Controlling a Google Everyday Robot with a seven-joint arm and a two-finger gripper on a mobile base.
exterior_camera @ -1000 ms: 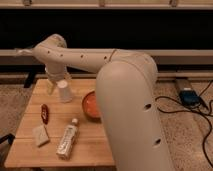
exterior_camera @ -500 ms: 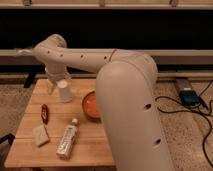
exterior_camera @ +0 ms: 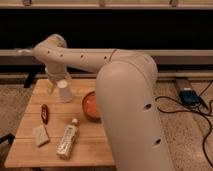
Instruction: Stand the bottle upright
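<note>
Camera view: the robot's pale arm [exterior_camera: 125,100] fills the right half and reaches back toward 10 o'clock over a wooden table [exterior_camera: 30,102]. The gripper [exterior_camera: 54,81] hangs above the table's far left part, just at 10 o'clock of a white paper cup [exterior_camera: 64,91] that stands upside down. The gripper is wide open and holding nothing.

The bottle [exterior_camera: 67,140] lies on its side near the table's front edge, at 6 o'clock from the cup and well apart from the gripper, with its white cap pointing toward 1 o'clock. A pale beige block [exterior_camera: 40,135] lies at its 9 o'clock, and a dark red object [exterior_camera: 45,113] at 11 o'clock. An orange bowl [exterior_camera: 90,105] sits at the bottle's 1 o'clock, partly hidden by the arm. On the floor at 3 o'clock lies a blue device [exterior_camera: 189,96] with cables.
</note>
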